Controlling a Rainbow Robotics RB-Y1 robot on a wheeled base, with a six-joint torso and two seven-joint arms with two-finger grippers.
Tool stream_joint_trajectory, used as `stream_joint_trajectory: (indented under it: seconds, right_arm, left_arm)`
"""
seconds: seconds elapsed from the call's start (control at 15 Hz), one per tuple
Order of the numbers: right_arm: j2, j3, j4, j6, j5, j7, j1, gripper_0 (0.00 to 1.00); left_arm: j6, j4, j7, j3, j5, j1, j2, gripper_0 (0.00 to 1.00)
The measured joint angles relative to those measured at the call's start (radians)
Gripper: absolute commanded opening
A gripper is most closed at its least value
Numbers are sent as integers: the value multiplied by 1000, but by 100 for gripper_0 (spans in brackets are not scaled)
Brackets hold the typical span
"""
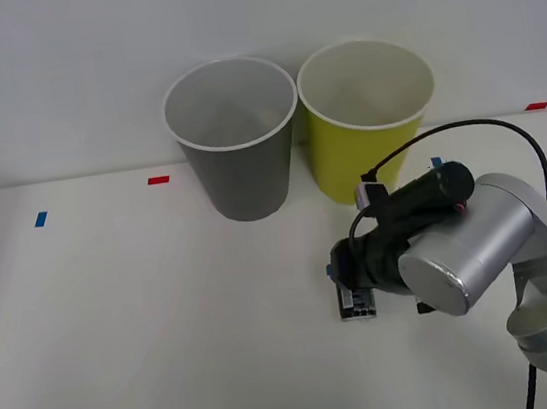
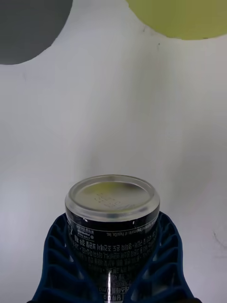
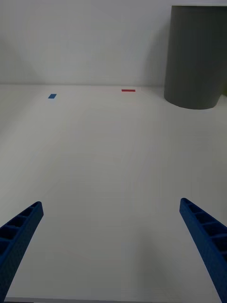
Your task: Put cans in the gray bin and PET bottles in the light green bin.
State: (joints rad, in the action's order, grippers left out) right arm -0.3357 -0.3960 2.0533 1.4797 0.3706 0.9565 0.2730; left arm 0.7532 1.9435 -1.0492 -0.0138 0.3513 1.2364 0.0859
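A small dark can (image 1: pixel 356 302) with silver ends is held just above the white table, in front of the light green bin (image 1: pixel 367 147). My right gripper (image 1: pixel 348 277) holds it. In the right wrist view its blue fingers (image 2: pixel 56 255) press against both sides of the can (image 2: pixel 112 222), shut on it. The gray bin (image 1: pixel 241 168) stands to the left of the green one, both upright at the back by the wall. My left gripper (image 3: pixel 111 208) is open above bare table, with the gray bin (image 3: pixel 196 57) ahead of it. PET bottles are out of view.
Small tape marks lie on the table: red (image 1: pixel 157 179), blue (image 1: pixel 40 219) and red at the far right (image 1: pixel 536 105). A wall rises just behind the bins. Free white tabletop spreads over the left and front.
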Motion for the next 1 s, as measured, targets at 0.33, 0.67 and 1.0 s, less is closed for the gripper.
stream_joint_trajectory:
  seconds: [0.33, 0.67, 1.0]
  right_arm:
    - [25, 84, 138, -77, 9, 220, -106, 0]
    - [53, 118, 268, -162, 22, 318, -171, 0]
    - [111, 146, 330, -198, 24, 366, -177, 0]
  left_arm:
    - [0, 0, 0, 0, 0, 0, 0, 100]
    - [0, 0, 0, 0, 0, 0, 0, 100]
    - [0, 0, 0, 0, 0, 0, 0, 100]
